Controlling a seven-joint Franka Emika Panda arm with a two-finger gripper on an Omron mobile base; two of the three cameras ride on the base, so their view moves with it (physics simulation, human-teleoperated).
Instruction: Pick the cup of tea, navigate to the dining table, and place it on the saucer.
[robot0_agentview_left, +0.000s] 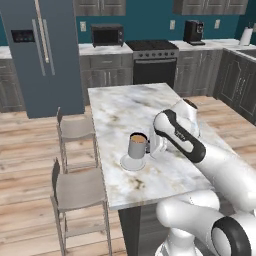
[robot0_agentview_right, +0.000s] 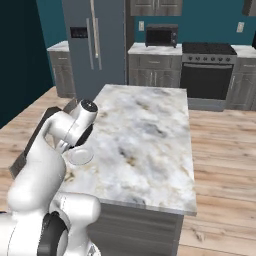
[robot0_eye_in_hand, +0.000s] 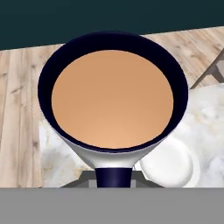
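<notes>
cup of tea in closed jaws, above saucer

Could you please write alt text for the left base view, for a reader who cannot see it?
A white robot arm holds a cup of tea by its handle just over a saucer on the marbled dining table; two stools stand alongside.

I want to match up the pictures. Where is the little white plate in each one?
Left base view: the saucer is near the marble table's left edge, right under the cup of tea.
Right base view: it lies beside the white arm, near the left edge.
Hand view: lower right, beneath the cup.
Shared landmark: the marble dining table.
</notes>
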